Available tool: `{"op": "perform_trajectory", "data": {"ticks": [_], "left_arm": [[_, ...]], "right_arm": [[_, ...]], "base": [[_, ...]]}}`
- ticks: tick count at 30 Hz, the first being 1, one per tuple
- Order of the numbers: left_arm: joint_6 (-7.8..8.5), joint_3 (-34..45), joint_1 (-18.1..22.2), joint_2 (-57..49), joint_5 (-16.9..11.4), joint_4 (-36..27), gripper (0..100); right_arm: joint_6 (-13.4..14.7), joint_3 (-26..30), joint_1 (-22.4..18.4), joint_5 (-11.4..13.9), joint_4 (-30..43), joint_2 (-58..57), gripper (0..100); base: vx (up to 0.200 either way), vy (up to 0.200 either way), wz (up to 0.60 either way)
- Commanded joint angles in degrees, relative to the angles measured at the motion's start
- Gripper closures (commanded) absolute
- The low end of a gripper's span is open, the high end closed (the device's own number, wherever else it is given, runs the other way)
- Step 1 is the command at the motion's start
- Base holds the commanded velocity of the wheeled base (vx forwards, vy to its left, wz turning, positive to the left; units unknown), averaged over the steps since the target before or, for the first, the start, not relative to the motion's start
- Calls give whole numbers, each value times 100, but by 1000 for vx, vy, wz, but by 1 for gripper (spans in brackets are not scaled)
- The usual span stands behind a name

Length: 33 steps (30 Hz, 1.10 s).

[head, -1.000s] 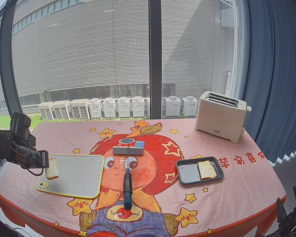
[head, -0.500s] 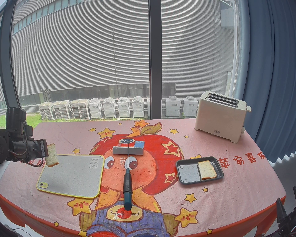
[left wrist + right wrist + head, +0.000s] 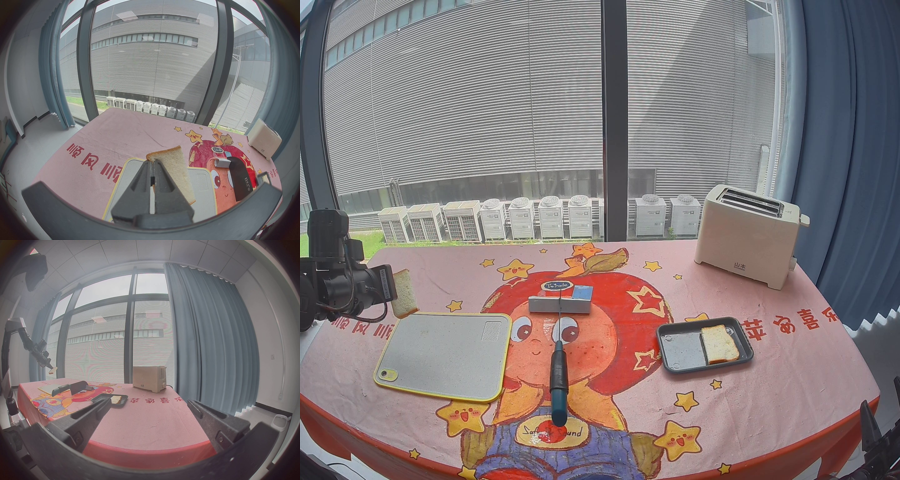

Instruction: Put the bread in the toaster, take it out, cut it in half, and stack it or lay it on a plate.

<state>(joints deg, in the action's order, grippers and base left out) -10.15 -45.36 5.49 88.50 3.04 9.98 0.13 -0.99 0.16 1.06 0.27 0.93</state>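
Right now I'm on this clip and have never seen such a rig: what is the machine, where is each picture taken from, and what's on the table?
This is a two-armed robot at a table covered by a pink cartoon cloth. The head view looks down from a camera on its head. The other two pictures come from a camera on each wrist, so each shows that arm's own gripper up close.

The left gripper is shut on a piece of white bread, held in the air near the far left corner of a grey cutting board with a yellow-green rim. The right gripper is open and empty, off the table's right side.

On the cloth lie a blue-handled knife, a dark rectangular tray with another bread piece, and a cream two-slot toaster.
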Motion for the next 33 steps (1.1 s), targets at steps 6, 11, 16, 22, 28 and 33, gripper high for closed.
{"op": "perform_trajectory", "data": {"ticks": [6, 11, 16, 22, 28, 33], "left_arm": [[-13, -17, -4, 0, -5, 12, 100], [-13, -25, -21, 0, -5, 12, 100], [-13, -25, -21, -17, -5, 12, 100], [-4, 1, -12, 0, -5, 12, 100], [-4, 1, -39, -26, -14, 21, 100], [-22, 36, -48, -26, -49, 355, 100]], "right_arm": [[-5, 81, 2, 8, 0, -57, 0], [-5, 81, 2, 8, 0, -57, 0], [-5, 81, 2, 8, 0, -57, 0], [-5, 81, 2, 8, 0, -57, 0], [4, 81, 2, -1, 0, -57, 0], [-5, 81, 2, 8, 0, -57, 0]], "base": [[0, 0, 0], [0, 0, 0], [-40, 0, 0], [-200, 0, 0], [-200, 0, 0], [-80, 0, 0]]}}
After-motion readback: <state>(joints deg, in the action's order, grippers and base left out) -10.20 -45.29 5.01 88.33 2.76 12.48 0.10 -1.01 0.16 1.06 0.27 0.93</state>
